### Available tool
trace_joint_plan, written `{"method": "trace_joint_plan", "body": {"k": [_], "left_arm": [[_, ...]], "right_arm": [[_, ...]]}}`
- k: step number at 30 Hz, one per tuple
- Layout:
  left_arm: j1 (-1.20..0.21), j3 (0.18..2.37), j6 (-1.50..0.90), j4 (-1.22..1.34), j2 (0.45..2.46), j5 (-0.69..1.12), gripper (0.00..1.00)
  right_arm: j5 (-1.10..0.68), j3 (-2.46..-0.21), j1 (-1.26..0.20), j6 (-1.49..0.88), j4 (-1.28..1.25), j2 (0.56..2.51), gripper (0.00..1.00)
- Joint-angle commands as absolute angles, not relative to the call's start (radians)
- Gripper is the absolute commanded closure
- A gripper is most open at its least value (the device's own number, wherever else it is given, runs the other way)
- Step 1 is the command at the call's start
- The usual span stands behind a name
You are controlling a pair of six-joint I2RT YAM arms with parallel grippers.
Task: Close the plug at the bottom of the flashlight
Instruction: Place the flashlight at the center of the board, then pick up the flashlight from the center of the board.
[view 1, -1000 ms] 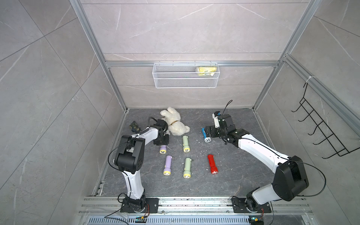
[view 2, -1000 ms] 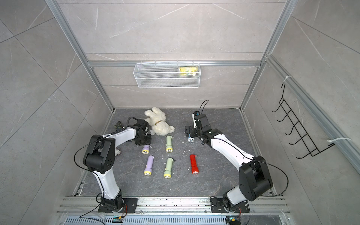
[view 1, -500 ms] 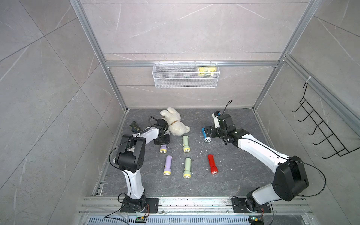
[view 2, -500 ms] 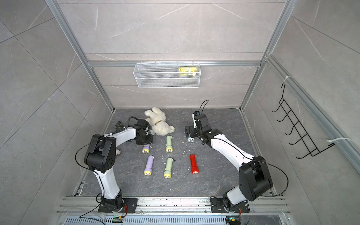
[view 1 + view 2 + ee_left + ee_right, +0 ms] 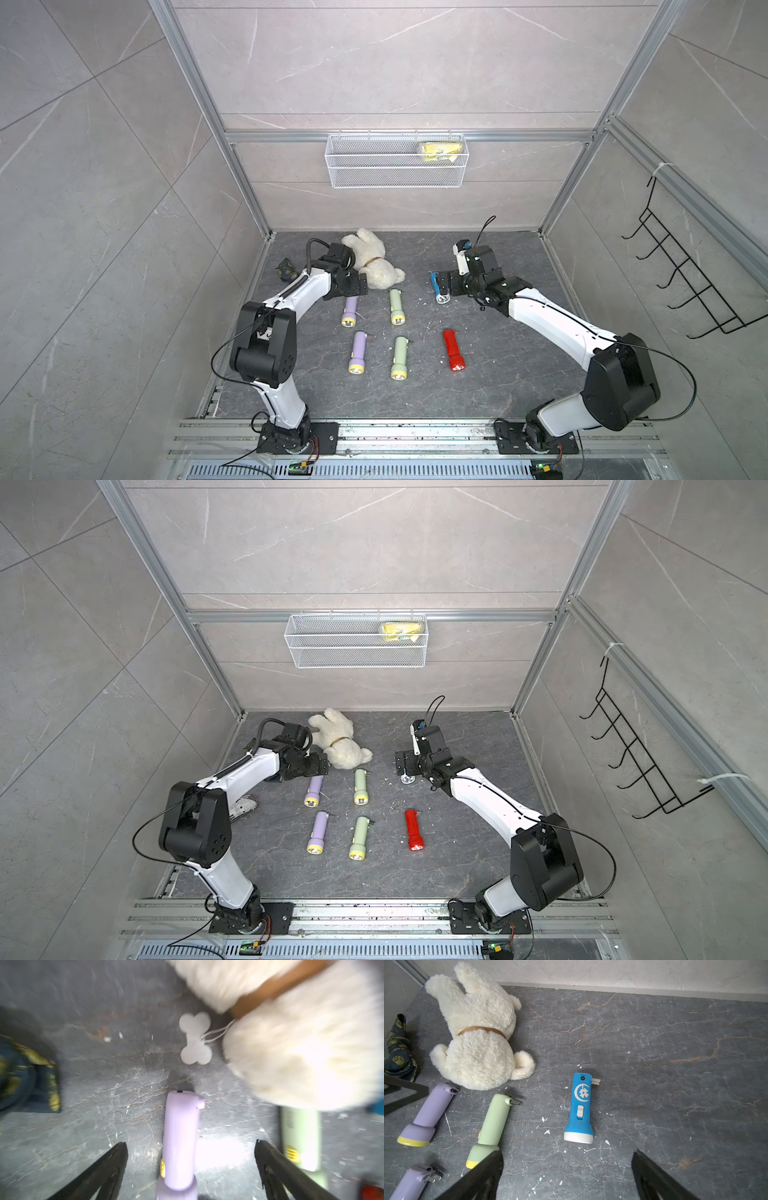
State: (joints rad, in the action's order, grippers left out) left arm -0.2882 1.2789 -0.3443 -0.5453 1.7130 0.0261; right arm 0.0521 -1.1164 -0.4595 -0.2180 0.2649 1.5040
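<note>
Several flashlights lie on the dark floor. My left gripper [image 5: 190,1144] stands open over the back purple flashlight [image 5: 180,1136], a finger on either side and neither touching; its rear end [image 5: 453,1091] looks flush, plug folded in. In both top views the left gripper [image 5: 353,286] [image 5: 318,766] sits at that flashlight's rear [image 5: 349,311]. My right gripper [image 5: 566,1153] is open and empty high above the blue flashlight [image 5: 579,1109], whose plug prongs [image 5: 596,1081] stick out sideways. The green flashlight [image 5: 494,1122] beside it also has its plug out.
A white plush dog [image 5: 372,259] lies right behind the left gripper, and a dark cloth [image 5: 286,269] sits by the left wall. Purple [image 5: 358,353], green [image 5: 400,358] and red [image 5: 453,351] flashlights form the front row. A wire basket [image 5: 395,166] hangs on the back wall.
My left gripper has gone from partly open to wide open at the rear of the back purple flashlight. The right arm and all flashlights have stayed in place.
</note>
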Motion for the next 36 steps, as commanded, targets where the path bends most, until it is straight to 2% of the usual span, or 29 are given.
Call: {"method": "trace_joint_plan", "body": {"k": [1,7,15,21,29,34,36], "left_arm": [[-0.292,1.334,-0.391,-0.556,1.658,0.098,0.00],[-0.381,1.383,-0.449,-0.573,1.665,0.092,0.00],[-0.559,1.457,-0.567,-0.626,1.792,-0.008,0.03],[-0.626,1.572,-0.611,-0.719,1.944,-0.059,0.20],[-0.654,1.632,-0.645,-0.769,2.050,-0.087,0.28],[-0.655,1.666,-0.633,-0.783,2.103,-0.083,0.41],[-0.655,1.670,-0.630,-0.785,2.116,-0.093,0.42]], "right_arm": [[0.039,-1.097,-0.458,-0.241,0.242,1.474,0.00],[0.062,-1.065,-0.456,-0.243,0.223,1.458,0.00],[0.059,-0.986,-0.442,-0.246,0.178,1.407,0.00],[0.005,-0.936,-0.416,-0.253,0.141,1.376,0.00],[-0.011,-0.915,-0.390,-0.258,0.139,1.352,0.00],[-0.016,-0.902,-0.385,-0.259,0.135,1.340,0.00],[-0.018,-0.901,-0.383,-0.258,0.135,1.338,0.00]]}}
